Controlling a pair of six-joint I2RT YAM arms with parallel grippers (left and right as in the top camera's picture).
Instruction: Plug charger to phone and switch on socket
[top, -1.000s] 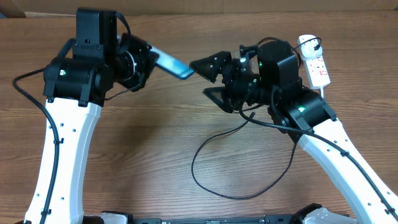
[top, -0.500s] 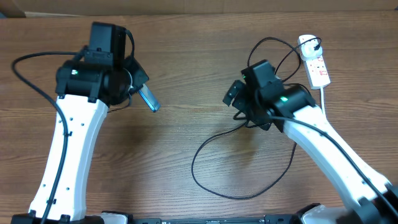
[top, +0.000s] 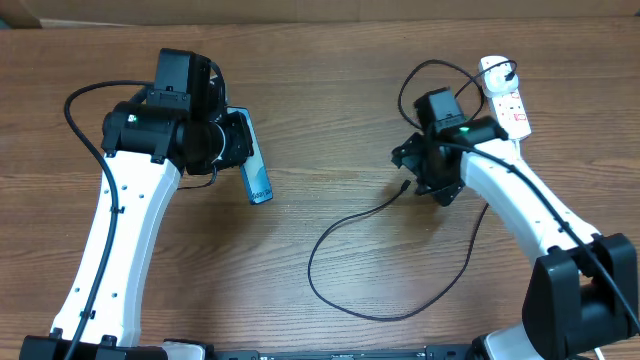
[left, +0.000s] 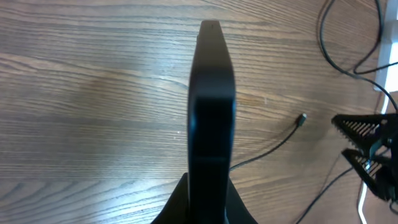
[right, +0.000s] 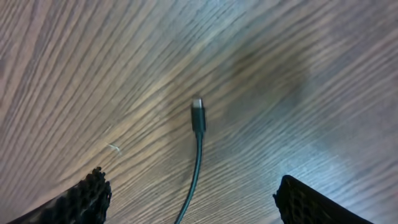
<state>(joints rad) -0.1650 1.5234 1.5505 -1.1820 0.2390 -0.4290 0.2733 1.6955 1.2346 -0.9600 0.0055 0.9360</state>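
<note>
My left gripper (top: 238, 150) is shut on the phone (top: 256, 160) and holds it above the table at the left, its light blue face nearly upright. In the left wrist view the phone (left: 211, 106) shows edge-on as a dark slab between the fingers. The charger cable (top: 330, 235) loops over the table. Its connector tip (top: 402, 187) lies free on the wood, and also shows in the left wrist view (left: 301, 118) and the right wrist view (right: 198, 115). My right gripper (right: 199, 205) is open, just above the tip, its fingers either side of the cable. The white socket (top: 507, 102) lies far right, with the black plug (top: 497, 72) in it.
The socket's thick white cord (top: 518, 145) runs down behind my right arm. The cable's large loop (top: 380, 315) reaches near the table's front edge. A light wall or board (top: 320, 8) borders the far edge.
The left arm has lowered the phone and turned it. The right gripper has moved away to the right and down, over the connector tip.
</note>
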